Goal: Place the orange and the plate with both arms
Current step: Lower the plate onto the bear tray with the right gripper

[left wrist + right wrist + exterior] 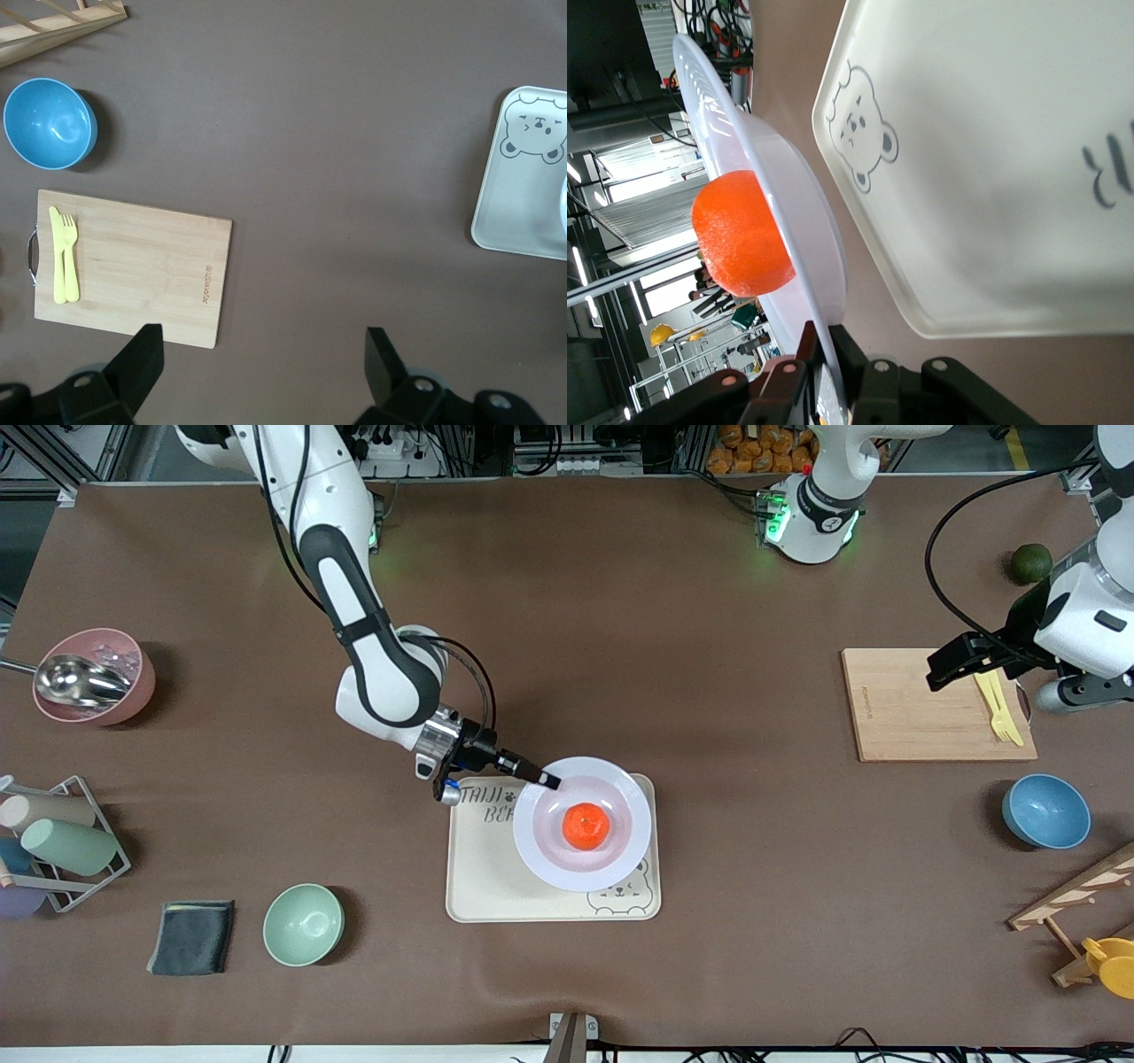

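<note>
- Right hand [547,781] clamped on the plate [582,824] rim, at the edge toward the robots' bases; fingers [824,354] pinch the rim from both sides.
- Plate is over the bear tray [496,868]; right wrist view shows it lifted clear of the tray surface.
- Orange [586,825] sits in the middle of the plate.
- Tray lies mid-desk [620,646], near the front camera's edge.
- Left hand [261,354] waits with its jaws apart and empty, up over the cutting board [921,704] at the left arm's end of the desk.
- Yellow fork and knife [64,254] lie on the board.
- Blue bowl [1045,811] is nearer the camera than the board.
- Green bowl [303,924] and grey cloth [191,937] sit toward the right arm's end, near the camera edge.
</note>
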Controlling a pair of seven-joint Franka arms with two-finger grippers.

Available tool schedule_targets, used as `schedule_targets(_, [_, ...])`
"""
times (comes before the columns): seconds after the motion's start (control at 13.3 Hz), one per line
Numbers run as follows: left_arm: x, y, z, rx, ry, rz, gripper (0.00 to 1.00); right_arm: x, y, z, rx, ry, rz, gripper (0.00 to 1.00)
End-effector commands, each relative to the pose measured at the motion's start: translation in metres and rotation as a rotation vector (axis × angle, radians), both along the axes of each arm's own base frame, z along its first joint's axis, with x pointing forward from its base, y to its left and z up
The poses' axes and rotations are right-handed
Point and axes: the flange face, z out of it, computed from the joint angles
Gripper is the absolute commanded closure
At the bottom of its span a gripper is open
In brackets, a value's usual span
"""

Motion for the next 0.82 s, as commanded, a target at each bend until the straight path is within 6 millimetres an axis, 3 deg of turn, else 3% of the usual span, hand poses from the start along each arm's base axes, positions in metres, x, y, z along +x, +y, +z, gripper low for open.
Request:
schedule_targets(0.0, [-0.01, 0.001, 0.007, -0.009, -0.007, -0.025, 0.0, 0.02, -0.002, -0.012, 0.036, 0.008, -0.02, 1.0])
schedule_targets(0.45, [-0.007, -0.007, 0.006, -0.015, -0.019, -0.034, 0.0, 0.023, -0.002, -0.055, -0.001, 0.015, -0.006, 1.0])
schedule_targets(0.75, [-0.007, -0.003, 0.007, -0.016, -0.019, -0.032, 0.0, 0.035, -0.021, -0.082, -0.006, -0.051, 0.021, 1.0])
